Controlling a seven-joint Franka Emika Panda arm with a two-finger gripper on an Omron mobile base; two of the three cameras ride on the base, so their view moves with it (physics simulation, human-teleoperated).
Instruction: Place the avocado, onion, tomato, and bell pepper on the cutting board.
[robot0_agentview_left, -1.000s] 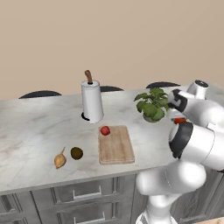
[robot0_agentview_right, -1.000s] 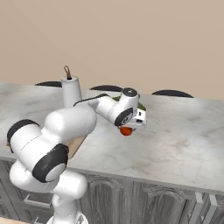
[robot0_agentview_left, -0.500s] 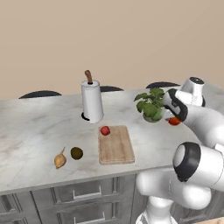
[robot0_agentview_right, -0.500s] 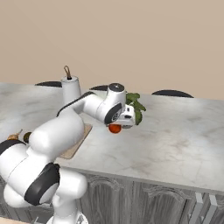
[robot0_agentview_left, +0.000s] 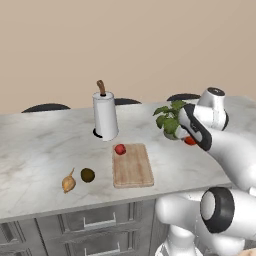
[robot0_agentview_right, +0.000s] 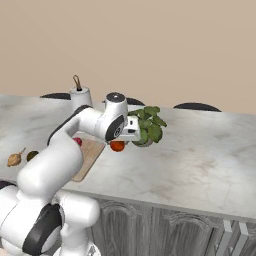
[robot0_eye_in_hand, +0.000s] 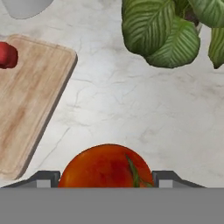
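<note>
My gripper (robot0_agentview_left: 189, 139) is shut on the tomato (robot0_agentview_left: 190, 141), an orange-red ball with a green stem, held above the counter just in front of the potted plant. In the hand view the tomato (robot0_eye_in_hand: 107, 168) sits between the finger tips, with the gripper (robot0_eye_in_hand: 107, 178) at the bottom. The cutting board (robot0_agentview_left: 132, 167) lies to the left of it, also the cutting board (robot0_eye_in_hand: 26, 100). A small red bell pepper (robot0_agentview_left: 120, 149) rests on the board's far corner. Left of the board on the counter lie the dark avocado (robot0_agentview_left: 87, 174) and the tan onion (robot0_agentview_left: 68, 183).
A leafy potted plant (robot0_agentview_left: 169, 117) stands close behind the gripper, also the plant (robot0_agentview_right: 147, 125). A white paper towel roll (robot0_agentview_left: 105, 116) on a holder stands behind the board. Dark chair backs show beyond the counter's far edge.
The arm has swung left with the tomato, from the right of the plant to just in front of it, closer to the cutting board. The other vegetables have not moved.
</note>
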